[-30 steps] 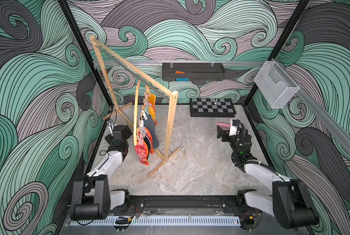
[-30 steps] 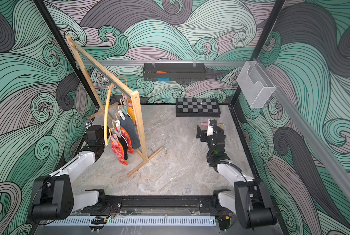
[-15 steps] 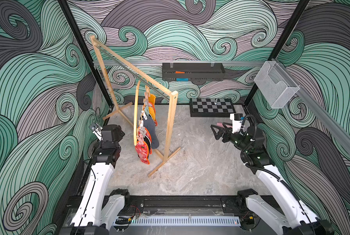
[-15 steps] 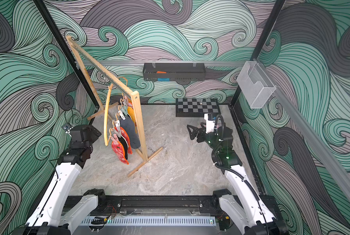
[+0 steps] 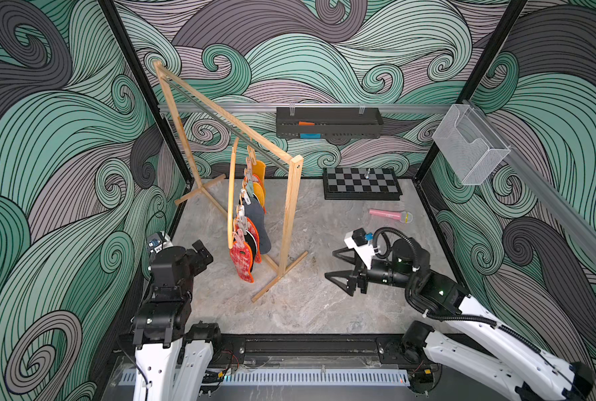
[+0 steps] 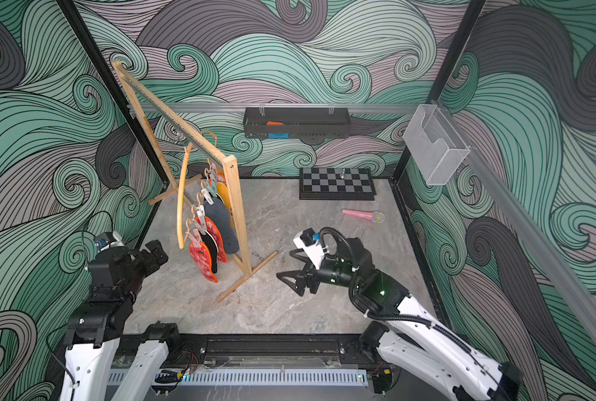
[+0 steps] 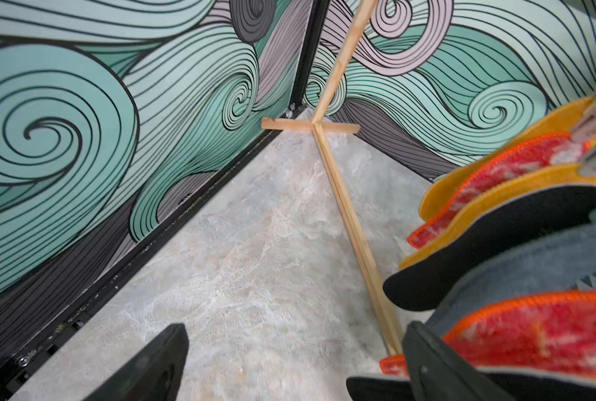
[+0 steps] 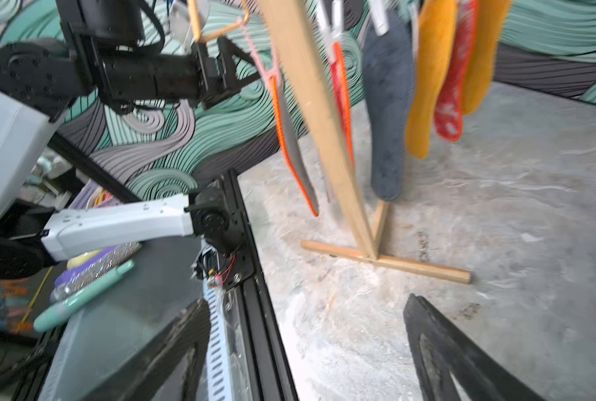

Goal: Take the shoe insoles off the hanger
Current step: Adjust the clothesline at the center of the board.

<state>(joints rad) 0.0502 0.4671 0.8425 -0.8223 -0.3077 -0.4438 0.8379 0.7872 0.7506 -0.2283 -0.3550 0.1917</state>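
Both are gaping empty — left gripper hovering beside the shoe insoles, right gripper well short. Tugging risks unhooking the hanger.

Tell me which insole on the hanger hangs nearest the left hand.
The red-white mottled insole at the row's near end, closest to the open left hand; every other insole hangs farther back along the hanger.

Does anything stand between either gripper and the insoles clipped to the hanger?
Yes, on the right. The rack's near upright post stands between the open right gripper and the insoles. In the right wrist view it covers some of them, while others hang clear beside it. Nothing visible separates the open left gripper from them.
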